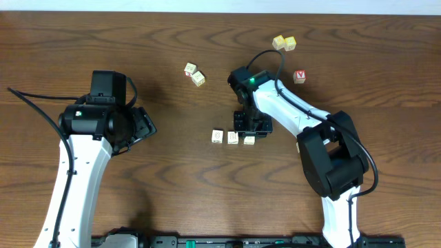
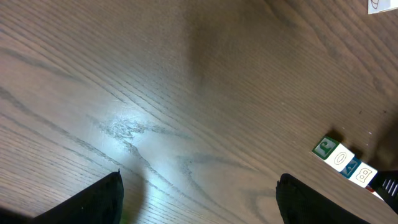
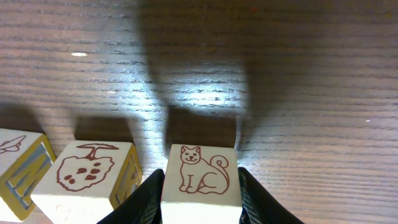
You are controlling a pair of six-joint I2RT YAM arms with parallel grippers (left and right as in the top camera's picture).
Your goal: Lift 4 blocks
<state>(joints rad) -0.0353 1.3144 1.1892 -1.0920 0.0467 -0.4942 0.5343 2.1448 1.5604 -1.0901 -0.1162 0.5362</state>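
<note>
While the right tool is closing on the cat block, its two fingers are pressing the block's left and right sides. That block is sitting at the right end of a short row of blocks near the middle of the table. I am judging that it is resting on the wood or barely off it, since its top is lying level with the tree block just beside it. A third block is showing at the left edge of the right wrist view; where the fourth is lying I cannot tell for certain. The left tool is hanging wide open over bare wood, well apart from the row, holding nothing.

To do this step well, the right arm should be rising straight up, not sweeping sideways. Its left finger is standing in the narrow gap next to the tree block, and any leftward drift is likely going to nudge that neighbour out of line. The grip is looking centred across the cube, which is helping. The wooden faces are looking smooth, so the squeeze needs holding firm throughout the rise, or the cube may be slipping or twisting. Lifting only high enough to clear the row is limiting how far it could be dropping.
</note>
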